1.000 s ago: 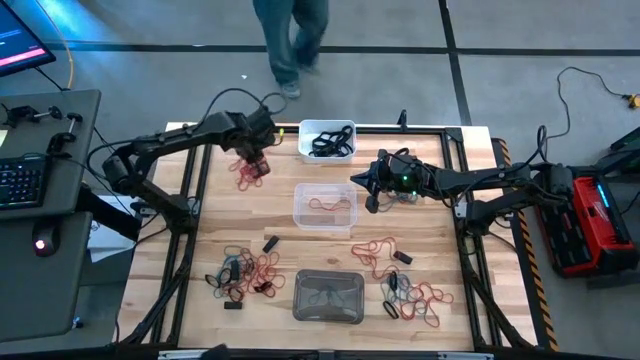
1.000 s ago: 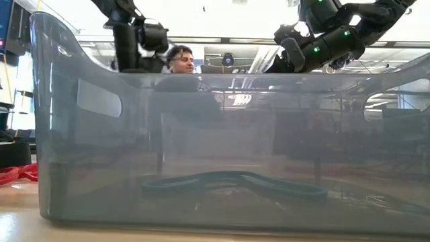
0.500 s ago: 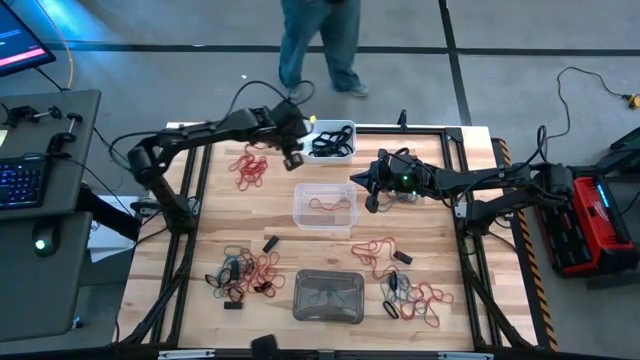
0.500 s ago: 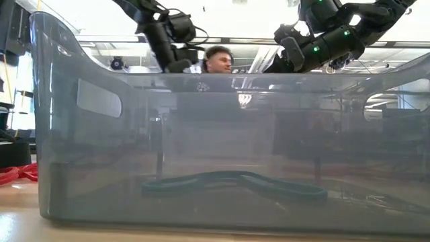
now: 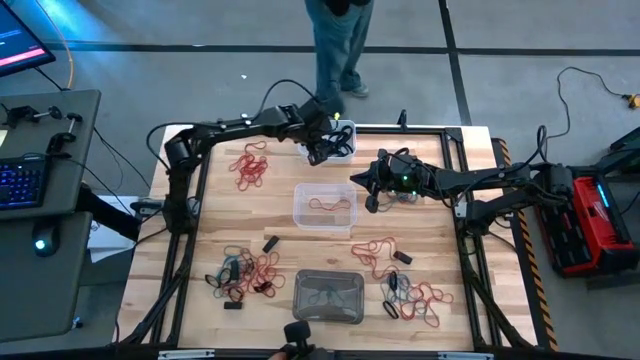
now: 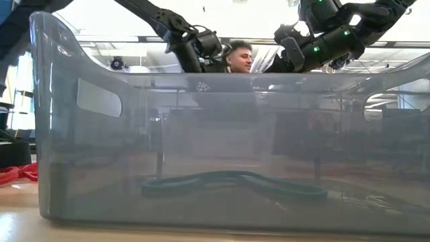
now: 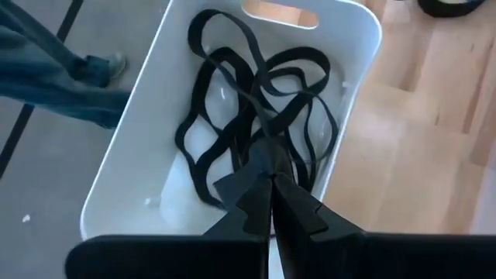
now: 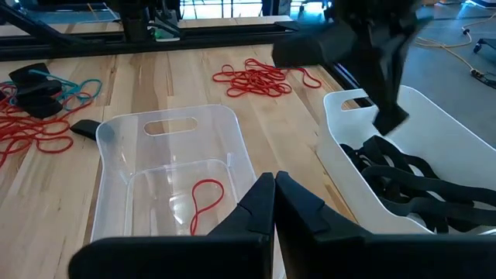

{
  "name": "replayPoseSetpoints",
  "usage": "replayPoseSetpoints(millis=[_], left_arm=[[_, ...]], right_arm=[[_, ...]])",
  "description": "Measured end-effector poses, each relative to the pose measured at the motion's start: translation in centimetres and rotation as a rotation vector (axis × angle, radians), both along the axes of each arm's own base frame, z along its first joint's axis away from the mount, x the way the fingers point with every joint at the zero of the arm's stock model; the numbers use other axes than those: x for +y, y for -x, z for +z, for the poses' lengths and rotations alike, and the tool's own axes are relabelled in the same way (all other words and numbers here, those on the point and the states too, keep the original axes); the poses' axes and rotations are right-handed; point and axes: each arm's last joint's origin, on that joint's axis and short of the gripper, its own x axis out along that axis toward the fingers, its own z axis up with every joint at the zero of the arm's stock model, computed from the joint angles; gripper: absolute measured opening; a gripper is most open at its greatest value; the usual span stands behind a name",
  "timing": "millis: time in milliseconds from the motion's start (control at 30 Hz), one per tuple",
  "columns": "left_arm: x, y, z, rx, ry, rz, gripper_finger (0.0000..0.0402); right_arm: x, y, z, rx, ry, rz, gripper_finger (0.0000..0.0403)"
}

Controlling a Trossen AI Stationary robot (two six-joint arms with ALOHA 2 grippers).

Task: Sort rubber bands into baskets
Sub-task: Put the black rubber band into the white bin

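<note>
Both jaws clenched, nothing in either that I can see. Left gripper (image 5: 318, 152) hangs over the white basket (image 5: 343, 128) at the far edge of the bench (image 5: 280, 215), its tips pointing down into the tangle of black bands (image 7: 256, 101) lying inside. Whether the tips touch the bands I cannot tell from the left wrist view.

Right gripper (image 5: 372, 200) sits just right of the clear basket (image 5: 300, 215), mid-bench, above the wood, arm reaching in from the right side. Clear basket holds a single red band (image 8: 203, 203).

Grey basket (image 5: 302, 308) at the near edge, centred; a dark teal band (image 6: 232, 181) lies flat on its floor, seen through the wall in the low view.

Loose bands on the bench:
- red heap (image 5: 248, 168) far left, left of the white basket;
- mixed red, black and teal pile (image 5: 245, 272) near left, with small black pieces around it;
- red loops (image 5: 378, 250) right of centre, near the grey basket's far right corner;
- mixed cluster (image 5: 415, 298) near right, red with dark ones.

Person (image 5: 338, 45) standing on the floor beyond the bench's far edge, legs in jeans; head shows behind the grey basket in the low view.
</note>
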Motion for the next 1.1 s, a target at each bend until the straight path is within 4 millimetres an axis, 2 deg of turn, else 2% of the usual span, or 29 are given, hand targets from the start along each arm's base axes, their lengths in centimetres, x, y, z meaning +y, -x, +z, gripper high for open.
replayPoseSetpoints(millis=[133, 467, 567, 700, 867, 1100], left_arm=[[0.0, -0.2, -0.8, 0.033, 0.002, -0.025, 0.0009], [-1.1, -1.1, -0.2, -0.011, -0.024, -0.058, 0.0089], [-1.3, -1.6, -0.3, -0.068, -0.052, -0.063, 0.01], [-1.5, -2.0, -0.7, -0.14, -0.087, -0.062, 0.0086], [-2.1, -1.7, -1.0, -0.232, -0.113, -0.038, 0.0045], [-3.9, 1.0, -0.2, -0.367, -0.158, -0.044, 0.0004]], right_arm=[[0.0, 0.0, -0.1, 0.007, -0.003, -0.001, 0.0], [0.0, 0.1, -0.2, 0.022, 0.004, -0.003, 0.0], [-0.1, 0.2, -0.3, 0.041, 0.03, -0.048, 0.0], [-0.3, 0.3, -0.5, 0.073, 0.047, -0.108, 0.0], [-0.8, 0.9, -1.2, 0.135, -0.003, -0.214, 0.0], [-2.6, 2.2, -2.2, 0.216, -0.124, -0.36, 0.0001]])
